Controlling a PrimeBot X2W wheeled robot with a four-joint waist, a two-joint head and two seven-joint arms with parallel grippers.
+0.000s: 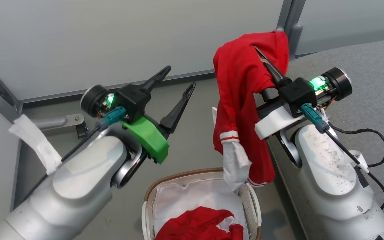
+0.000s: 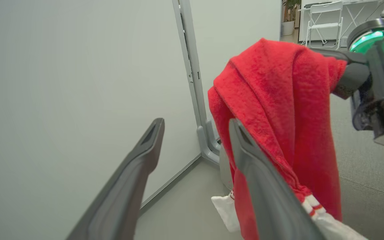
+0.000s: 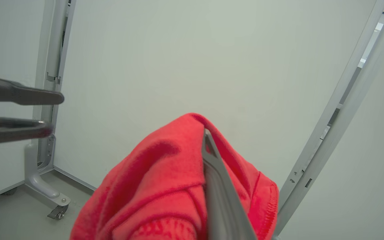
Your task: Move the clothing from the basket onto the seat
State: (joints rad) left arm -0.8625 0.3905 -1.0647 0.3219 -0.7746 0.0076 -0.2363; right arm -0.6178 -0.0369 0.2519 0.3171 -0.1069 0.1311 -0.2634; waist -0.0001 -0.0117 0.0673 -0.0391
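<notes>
Hanging from the right gripper (image 1: 262,56), whose jaws are clenching its top fold, a red garment (image 1: 242,83) is drooping above the laundry basket (image 1: 178,176), just beside the edge of the grey seat (image 1: 362,66). Its white sleeve end (image 1: 235,163) is dangling down to the basket's rim. The left gripper (image 1: 180,77) is hovering near the cloth's left side, fingers spread wide and gripping nothing. A second red garment (image 1: 198,223) is lying crumpled on the white liner (image 1: 185,200) inside the basket.

No legible text or labels.
</notes>
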